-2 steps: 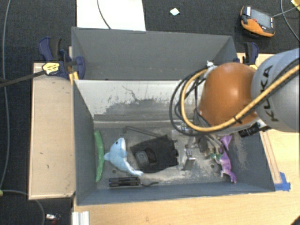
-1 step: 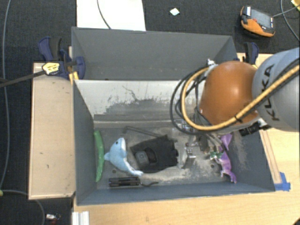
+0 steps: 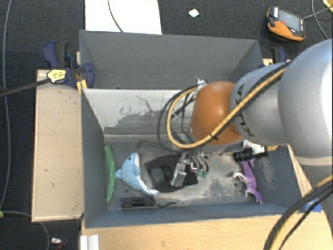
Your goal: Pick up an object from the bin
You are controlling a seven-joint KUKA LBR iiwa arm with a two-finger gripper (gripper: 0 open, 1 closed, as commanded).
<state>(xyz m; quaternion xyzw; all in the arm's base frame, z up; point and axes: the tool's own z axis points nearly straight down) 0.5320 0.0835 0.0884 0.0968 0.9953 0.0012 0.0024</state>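
Dark carpeted floor all round the grey metal bin. Beyond its far wall, a small white scrap. Off its far right corner, an orange-and-black device. Left of it, a black cable across the carpet.

Blk pad, blu dolphin, grn stick.

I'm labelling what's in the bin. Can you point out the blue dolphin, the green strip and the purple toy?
Blue dolphin (image 3: 134, 175), camera view, middle of its body.
Green strip (image 3: 110, 173), camera view, halfway along its length.
Purple toy (image 3: 250, 178), camera view, middle of its body.
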